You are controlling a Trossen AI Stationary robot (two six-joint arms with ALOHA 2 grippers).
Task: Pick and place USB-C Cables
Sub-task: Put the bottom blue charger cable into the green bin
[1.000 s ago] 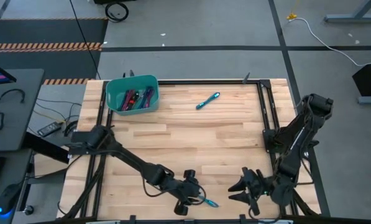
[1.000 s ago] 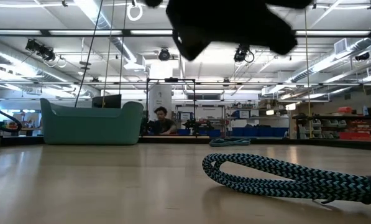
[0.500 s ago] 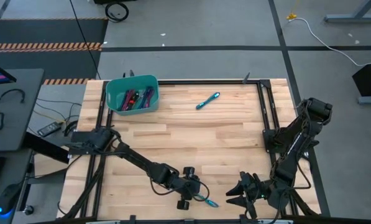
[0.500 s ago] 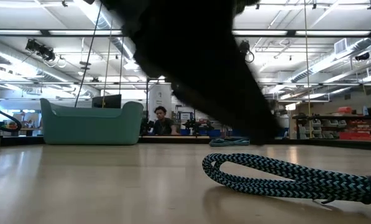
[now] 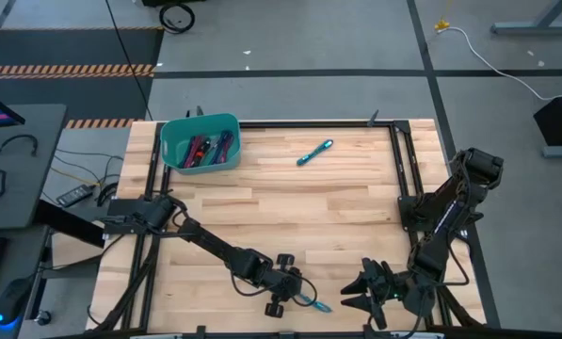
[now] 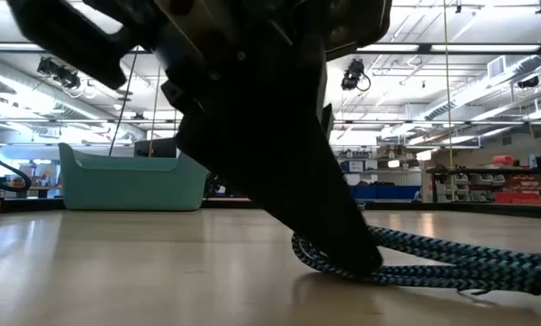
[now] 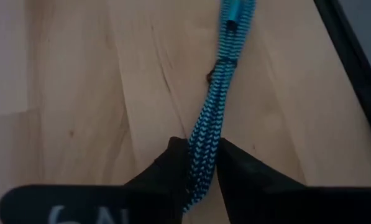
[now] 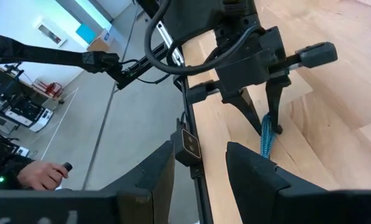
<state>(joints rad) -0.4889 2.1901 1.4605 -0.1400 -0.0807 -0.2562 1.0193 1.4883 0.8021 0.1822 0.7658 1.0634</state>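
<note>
A teal-and-black braided USB-C cable bundle (image 5: 313,304) lies by the table's near edge; in the low view the same cable (image 6: 451,258) rests flat on the wood. My left gripper (image 5: 293,295) stands over its left end, closing on it. My right gripper (image 5: 361,293) waits open just to its right, touching nothing. A second teal cable (image 5: 314,152) lies loose near the far edge. The teal bin (image 5: 175,133) at the far left holds several more bundles (image 5: 207,149). My left gripper has the braided bundle between its two fingers near its looped end (image 7: 199,163), one finger (image 7: 171,163) on each side. The fingers come from above, slanting down, and lie across the bundle. The bundle rests on the table, its connector end (image 7: 233,11) pointing away from the fingers.
A black frame rail (image 5: 405,169) runs along the table's right side, beside the right arm's base. Bare wood (image 5: 290,217) spreads between the bin and the near edge. In the right wrist view a person's hand (image 8: 39,173) shows beyond the table.
My left gripper has come down from above the table onto the cable by the near edge; its dark fingers now reach the wood at the bundle's looped end. The cable has stayed in place.
</note>
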